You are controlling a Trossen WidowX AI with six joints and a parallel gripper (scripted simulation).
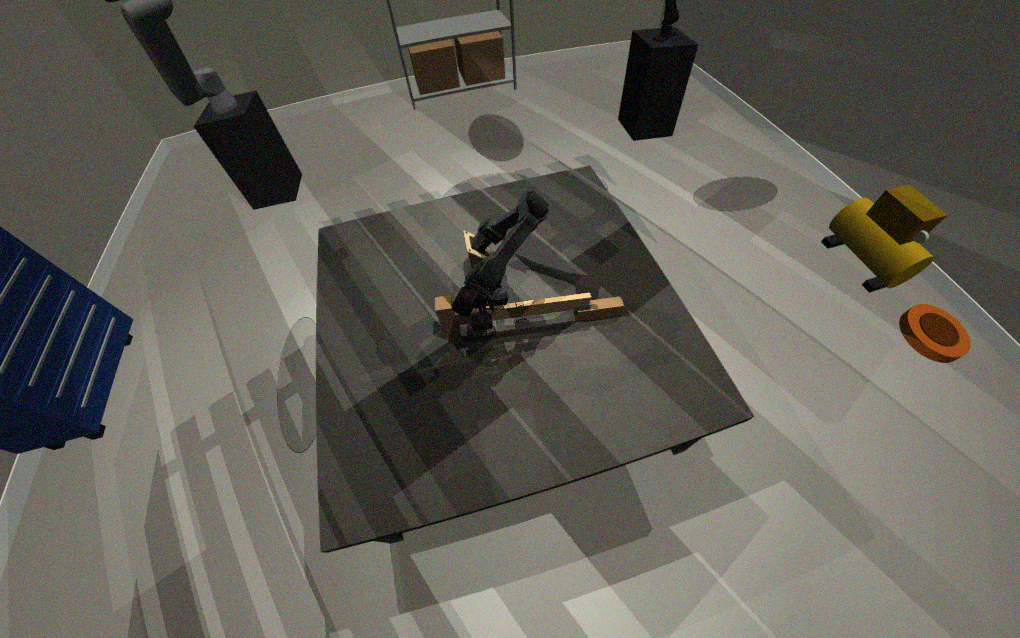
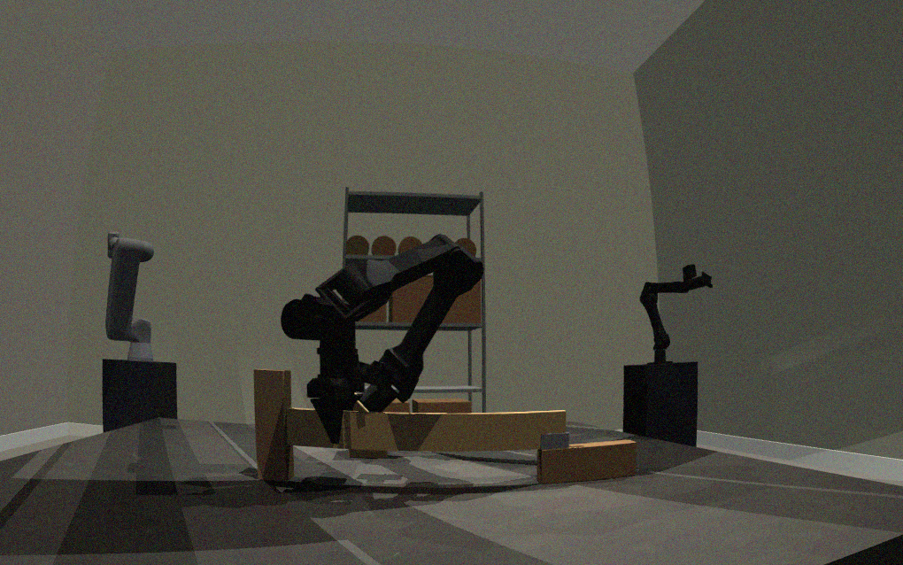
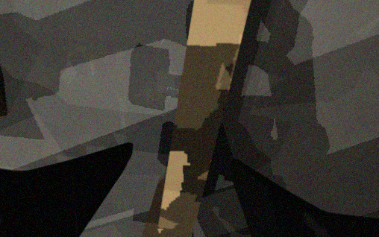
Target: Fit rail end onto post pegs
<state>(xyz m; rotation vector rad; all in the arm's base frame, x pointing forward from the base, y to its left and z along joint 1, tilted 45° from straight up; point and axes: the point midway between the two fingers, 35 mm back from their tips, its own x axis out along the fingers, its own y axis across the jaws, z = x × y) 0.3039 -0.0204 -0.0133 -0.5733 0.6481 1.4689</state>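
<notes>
The long wooden rail (image 1: 556,303) (image 2: 466,431) (image 3: 218,22) looks about level in the exterior view. Its left end meets the upright wooden post (image 1: 444,304) (image 2: 271,426) with no gap that I can see. The pegs are not visible. Its far end sits at the grey bracket (image 2: 554,440) on the low footboard block (image 1: 607,306) (image 2: 589,460). My gripper (image 3: 183,156) is open near the post end. Its black fingers stand apart on either side of the rail, with dark space between them and its sides. The arm hides part of the rail in the top view.
The arm rises above and behind the rail over the dark table (image 1: 526,421). A pale wooden piece (image 1: 470,244) stands behind the arm. Shelving (image 1: 451,30) (image 2: 413,203), two black pedestals and a yellow machine (image 1: 880,240) stand away from the table.
</notes>
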